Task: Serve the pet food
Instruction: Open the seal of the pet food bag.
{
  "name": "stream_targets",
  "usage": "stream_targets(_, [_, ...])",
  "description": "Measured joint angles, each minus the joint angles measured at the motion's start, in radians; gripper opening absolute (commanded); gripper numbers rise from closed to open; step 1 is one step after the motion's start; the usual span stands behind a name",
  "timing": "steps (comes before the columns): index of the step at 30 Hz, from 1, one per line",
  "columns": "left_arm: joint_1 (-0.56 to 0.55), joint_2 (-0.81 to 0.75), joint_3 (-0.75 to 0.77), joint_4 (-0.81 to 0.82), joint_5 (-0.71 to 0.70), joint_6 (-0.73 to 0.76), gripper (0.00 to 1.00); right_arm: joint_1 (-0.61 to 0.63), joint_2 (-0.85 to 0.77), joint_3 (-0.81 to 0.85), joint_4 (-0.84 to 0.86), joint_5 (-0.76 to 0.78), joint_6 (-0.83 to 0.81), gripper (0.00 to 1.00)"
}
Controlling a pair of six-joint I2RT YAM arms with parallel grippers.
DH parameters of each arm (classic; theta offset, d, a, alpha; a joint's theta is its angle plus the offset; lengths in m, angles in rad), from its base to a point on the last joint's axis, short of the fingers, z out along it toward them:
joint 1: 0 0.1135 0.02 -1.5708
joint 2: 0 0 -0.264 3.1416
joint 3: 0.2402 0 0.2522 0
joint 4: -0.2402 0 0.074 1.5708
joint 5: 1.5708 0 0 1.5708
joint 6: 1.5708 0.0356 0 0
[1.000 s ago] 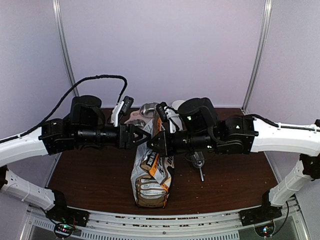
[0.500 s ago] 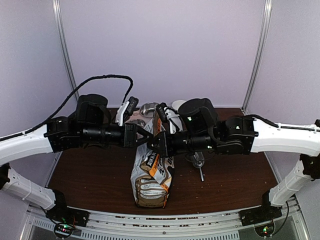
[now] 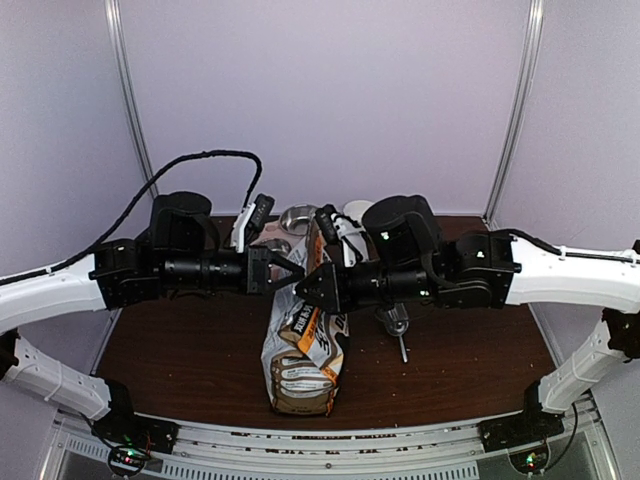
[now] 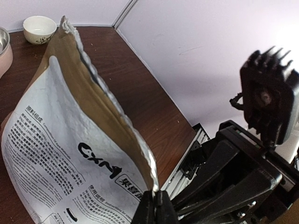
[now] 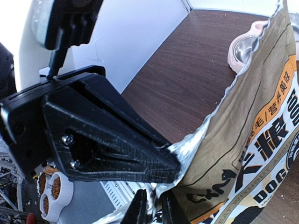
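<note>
The white-and-kraft pet food bag (image 3: 300,345) stands upright at mid-table with its top torn open, silver lining showing. The pellets stay hidden inside it. My left gripper (image 3: 291,276) (image 4: 156,205) is shut on the bag's top edge (image 4: 140,154) from the left. Facing it from the right, my right gripper (image 3: 306,286) (image 5: 152,209) pinches the crumpled silver lining (image 5: 187,149) of the same rim, its fingers only a narrow gap apart. The two sets of fingertips nearly touch above the bag (image 5: 254,135).
A pink double-bowl feeder (image 3: 268,236) (image 5: 244,50) with a steel bowl (image 3: 296,215) sits behind the bag. A small white bowl (image 3: 355,209) (image 4: 39,24) stands at the back. A metal scoop (image 3: 398,330) lies right of the bag.
My left gripper moved in to the right and closed on the bag's top edge. My right gripper's fingers eased slightly apart on the lining.
</note>
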Motion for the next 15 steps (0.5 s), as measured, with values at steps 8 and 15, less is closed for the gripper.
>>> stream_targets(8, [0.000,-0.019,-0.016,0.013,-0.019,-0.026,0.00,0.000,-0.078,-0.019,-0.013,0.005,-0.013,0.35])
stream_targets(15, [0.000,-0.019,-0.016,0.013,-0.024,-0.030,0.00,0.000,-0.105,-0.024,-0.033,0.032,0.003,0.39])
